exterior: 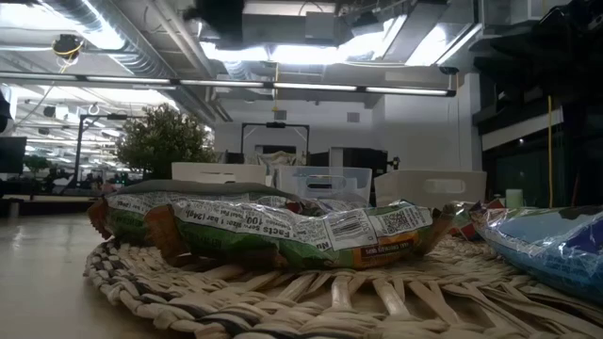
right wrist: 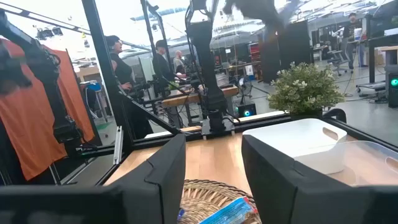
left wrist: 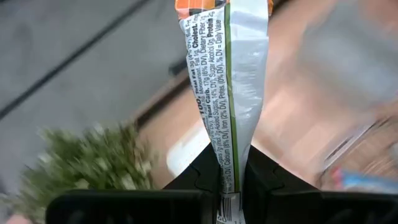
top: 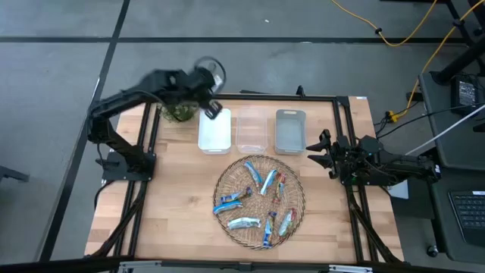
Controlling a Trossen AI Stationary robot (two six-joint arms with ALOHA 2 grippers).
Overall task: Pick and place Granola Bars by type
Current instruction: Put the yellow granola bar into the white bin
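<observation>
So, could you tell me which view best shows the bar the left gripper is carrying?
The left wrist view: the bar fills it, pinched in the left gripper. The high view shows only a blur; the others miss it.

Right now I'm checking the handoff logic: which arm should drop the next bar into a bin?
Left. The left gripper is shut on a granola bar and hovers by the white bin. The right gripper is open, empty, beside the wicker basket.

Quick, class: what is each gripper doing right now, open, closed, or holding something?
Left gripper: closed on a granola bar, above the white bin.
Right gripper: open, holding nothing, at the table's right edge.
</observation>
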